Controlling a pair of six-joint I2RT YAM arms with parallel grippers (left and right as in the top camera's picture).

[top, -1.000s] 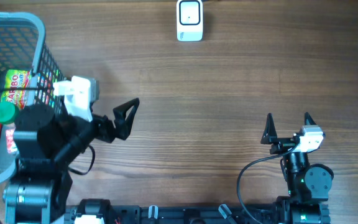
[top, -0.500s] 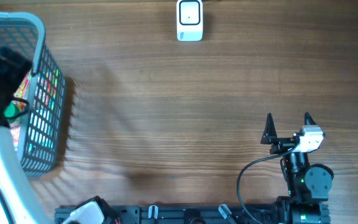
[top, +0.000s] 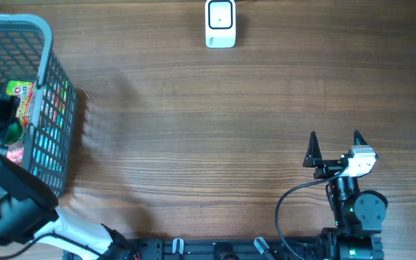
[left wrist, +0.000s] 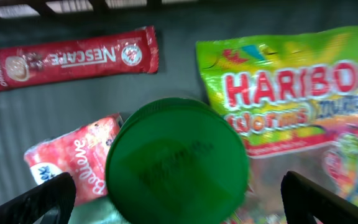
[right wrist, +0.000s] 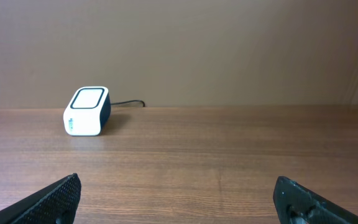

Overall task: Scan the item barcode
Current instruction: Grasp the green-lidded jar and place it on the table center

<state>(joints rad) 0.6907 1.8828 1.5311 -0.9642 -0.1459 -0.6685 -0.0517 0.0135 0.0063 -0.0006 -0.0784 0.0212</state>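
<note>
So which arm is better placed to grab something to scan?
Left. The left end effector, open, hangs inside the basket, right over the green lid; the right end effector, also open, is far across the table.
</note>
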